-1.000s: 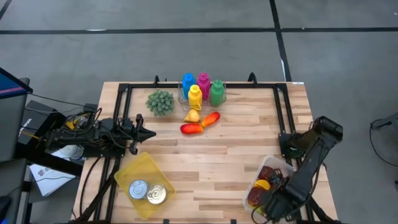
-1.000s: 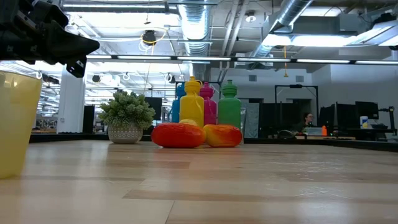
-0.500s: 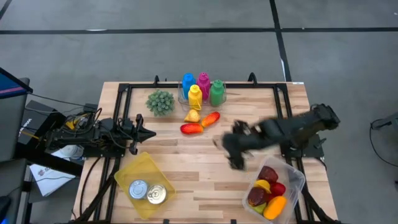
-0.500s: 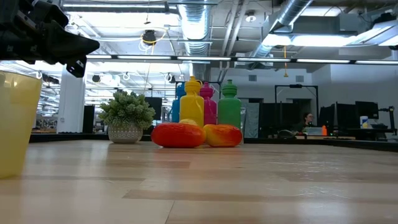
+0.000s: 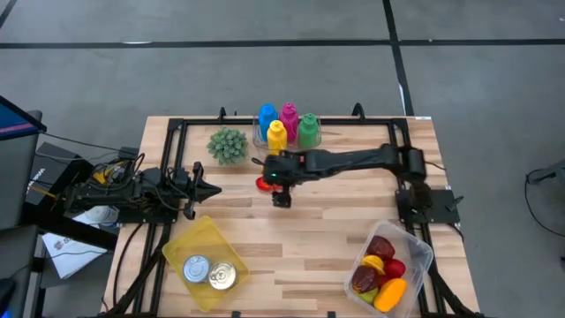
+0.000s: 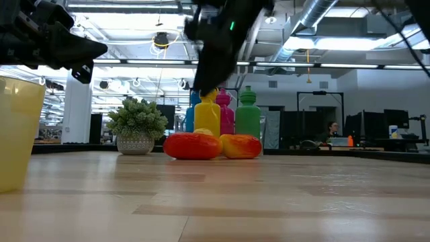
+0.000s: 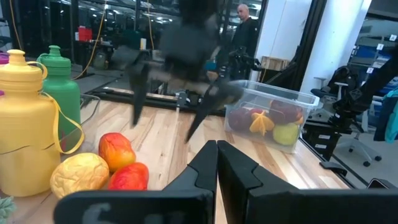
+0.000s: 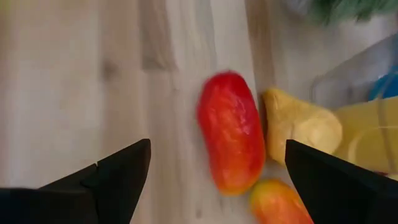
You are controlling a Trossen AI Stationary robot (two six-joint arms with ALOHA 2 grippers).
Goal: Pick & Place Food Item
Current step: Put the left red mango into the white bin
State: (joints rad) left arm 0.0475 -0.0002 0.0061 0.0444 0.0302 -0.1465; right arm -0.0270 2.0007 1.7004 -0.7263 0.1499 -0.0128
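Red fruit (image 8: 231, 148): lies flat on the tabletop (image 5: 309, 230), just beside a yellow fruit (image 8: 300, 130); its long axis runs roughly between the spread fingers.
Right end effector (image 5: 281, 190): open wide, above the red fruit, not touching it.
Left end effector (image 5: 210, 188): closed, empty, at the tabletop's left edge.
Food box (image 5: 422, 250): front right, holding several fruits.
Writing: none readable, perhaps too blurred.
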